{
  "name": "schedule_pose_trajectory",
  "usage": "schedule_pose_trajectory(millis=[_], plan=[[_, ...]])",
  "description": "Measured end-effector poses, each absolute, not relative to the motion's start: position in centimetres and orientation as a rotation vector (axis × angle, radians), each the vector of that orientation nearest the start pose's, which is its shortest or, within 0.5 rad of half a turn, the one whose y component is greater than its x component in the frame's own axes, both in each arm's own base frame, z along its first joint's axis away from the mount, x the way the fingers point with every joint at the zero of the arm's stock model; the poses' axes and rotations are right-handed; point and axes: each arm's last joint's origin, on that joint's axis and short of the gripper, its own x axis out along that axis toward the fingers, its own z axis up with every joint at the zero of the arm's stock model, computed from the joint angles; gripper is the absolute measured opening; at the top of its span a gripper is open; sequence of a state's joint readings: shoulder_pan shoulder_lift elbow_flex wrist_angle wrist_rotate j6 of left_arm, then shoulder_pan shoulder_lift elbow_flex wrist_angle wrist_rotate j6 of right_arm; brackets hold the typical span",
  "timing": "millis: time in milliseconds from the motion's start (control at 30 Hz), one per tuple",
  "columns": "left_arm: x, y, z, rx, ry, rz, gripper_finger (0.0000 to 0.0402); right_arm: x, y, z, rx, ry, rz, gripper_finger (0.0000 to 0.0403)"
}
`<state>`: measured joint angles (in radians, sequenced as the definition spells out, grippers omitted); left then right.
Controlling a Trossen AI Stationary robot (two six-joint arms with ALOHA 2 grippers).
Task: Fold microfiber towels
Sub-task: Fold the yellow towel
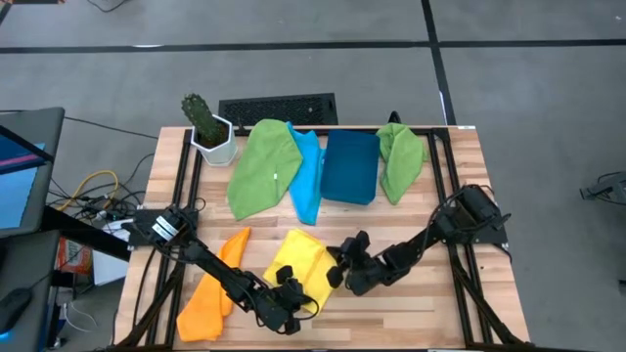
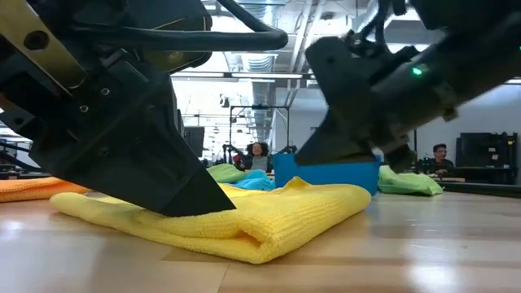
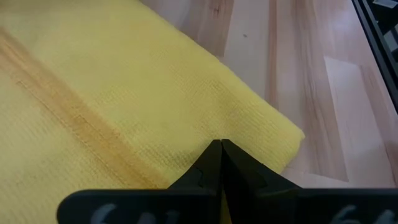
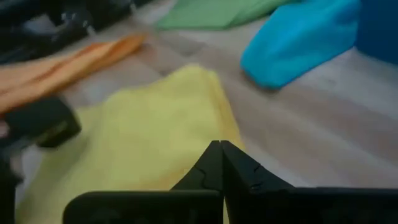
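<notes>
Yellow towel (image 1: 298,266), long axis diagonal

No text, label, brand, number or sign can be read in any of the views. The pale marks along the dark bar at the edge of the left wrist view are cut off and cannot be made out.
</notes>
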<state>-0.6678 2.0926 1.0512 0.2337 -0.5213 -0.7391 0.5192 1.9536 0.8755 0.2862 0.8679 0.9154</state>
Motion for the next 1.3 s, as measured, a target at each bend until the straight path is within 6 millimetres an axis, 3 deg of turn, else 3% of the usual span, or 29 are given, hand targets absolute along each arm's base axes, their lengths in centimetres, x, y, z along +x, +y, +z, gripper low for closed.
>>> schedule_pose_trajectory(millis=[233, 367, 433, 600, 667, 733, 867, 1000, 1100, 1300], plan=[[31.6, -23.1, 9.0, -0.258, 0.666, 0.094, 0.0000, 31.7, 14.6, 6.5, 0.450, 0.466, -0.601, 0.0026], [31.3, -23.0, 10.8, -0.235, 0.668, 0.047, 0.0000, 31.9, 14.5, 6.2, 0.469, 0.465, -0.601, 0.0029], [31.2, -23.0, 12.7, -0.257, 0.634, 0.027, 0.0000, 32.1, 14.7, 6.9, 0.461, 0.463, -0.578, 0.0027], [30.4, -21.0, 20.1, -0.365, 0.508, 0.043, 0.0000, 32.2, 15.3, 10.5, 0.440, 0.419, -0.484, 0.0020], [29.2, -19.6, 22.6, -0.348, 0.525, 0.066, 0.0000, 32.3, 15.4, 11.4, 0.431, 0.400, -0.463, 0.0022], [27.4, -18.2, 23.5, -0.323, 0.624, 0.153, 0.0000, 32.1, 15.4, 11.9, 0.418, 0.396, -0.464, 0.0027], [22.7, -17.1, 21.7, -0.285, 0.838, 0.376, 0.0013, 31.6, 16.2, 13.2, 0.428, 0.374, -0.427, 0.0038], [19.8, -18.3, 18.7, -0.393, 0.837, 0.411, 0.0050, 31.0, 17.1, 13.5, 0.427, 0.376, -0.403, 0.0046], [19.5, -19.4, 16.4, -0.504, 0.782, 0.349, 0.0086, 30.7, 17.6, 13.5, 0.457, 0.373, -0.395, 0.0051], [19.4, -19.4, 13.4, -0.500, 0.766, 0.381, 0.0146, 30.5, 18.2, 13.3, 0.509, 0.365, -0.392, 0.0052]])
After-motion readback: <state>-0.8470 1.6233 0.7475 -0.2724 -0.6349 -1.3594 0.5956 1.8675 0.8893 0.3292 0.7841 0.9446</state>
